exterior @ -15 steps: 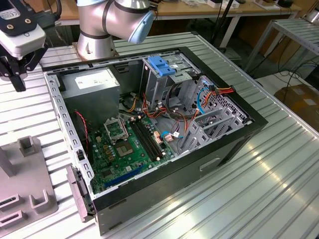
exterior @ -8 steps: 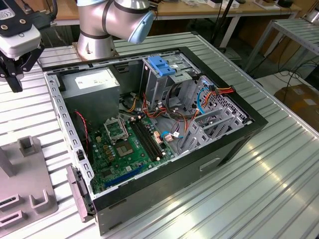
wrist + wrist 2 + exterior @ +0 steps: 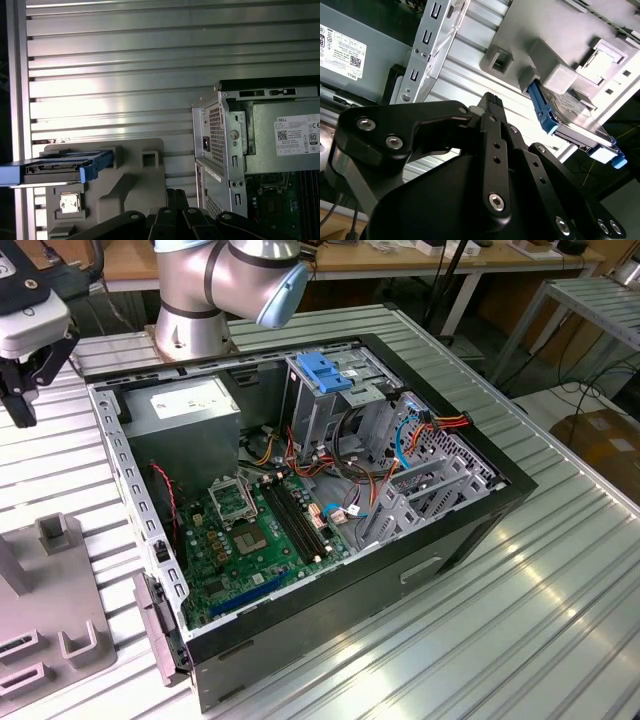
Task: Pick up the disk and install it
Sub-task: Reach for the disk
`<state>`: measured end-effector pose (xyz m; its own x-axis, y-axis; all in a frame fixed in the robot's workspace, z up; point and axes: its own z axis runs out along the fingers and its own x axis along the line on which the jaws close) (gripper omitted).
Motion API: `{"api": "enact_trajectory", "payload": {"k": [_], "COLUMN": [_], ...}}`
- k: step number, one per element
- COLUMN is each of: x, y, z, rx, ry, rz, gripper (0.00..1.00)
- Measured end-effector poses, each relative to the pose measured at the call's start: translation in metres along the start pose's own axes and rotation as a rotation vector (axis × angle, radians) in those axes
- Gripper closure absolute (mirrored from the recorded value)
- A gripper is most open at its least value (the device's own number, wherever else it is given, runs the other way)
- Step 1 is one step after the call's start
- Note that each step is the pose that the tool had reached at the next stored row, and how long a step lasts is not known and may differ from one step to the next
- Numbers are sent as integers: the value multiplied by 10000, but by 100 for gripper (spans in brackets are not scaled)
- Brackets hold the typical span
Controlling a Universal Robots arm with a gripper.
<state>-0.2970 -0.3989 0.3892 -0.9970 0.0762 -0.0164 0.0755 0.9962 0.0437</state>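
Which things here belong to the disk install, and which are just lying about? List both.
For the job:
- disk, resting in its grey holder
- gripper, apart from the disk
- open computer case
- probably the cage with blue handle

Just lying about:
- grey box with white sticker
- motherboard
- cardboard box off the table
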Motion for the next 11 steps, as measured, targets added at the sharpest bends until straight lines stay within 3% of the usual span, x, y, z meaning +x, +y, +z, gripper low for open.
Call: {"api": "enact_trajectory", "payload": {"k": [11], "x": [95], "y": [-7], "z": [3], "rx": [1], "ry": [13], "rz": [0], "gripper": [90]}}
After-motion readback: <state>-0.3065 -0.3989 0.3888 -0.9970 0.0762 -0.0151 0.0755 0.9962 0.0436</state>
